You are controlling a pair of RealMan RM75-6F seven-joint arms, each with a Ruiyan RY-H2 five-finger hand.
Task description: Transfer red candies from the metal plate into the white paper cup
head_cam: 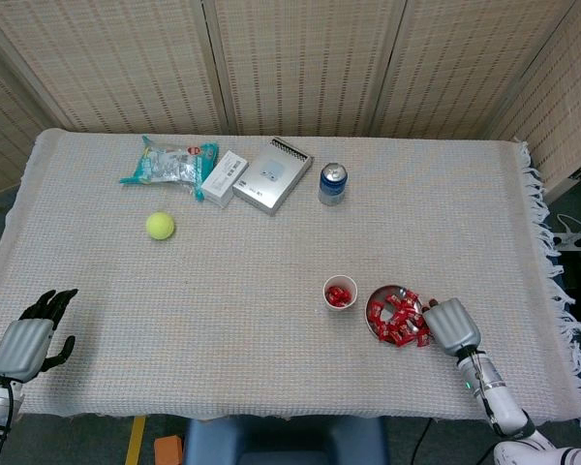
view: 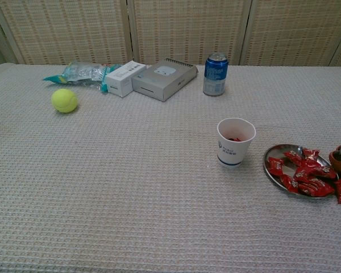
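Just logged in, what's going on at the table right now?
The right hand is down at the right edge of the metal plate, its fingers in among the red candies; whether it grips one is hidden. The white paper cup just left of the plate already holds a few candies. The left hand sits idle and empty at the table's near left edge.
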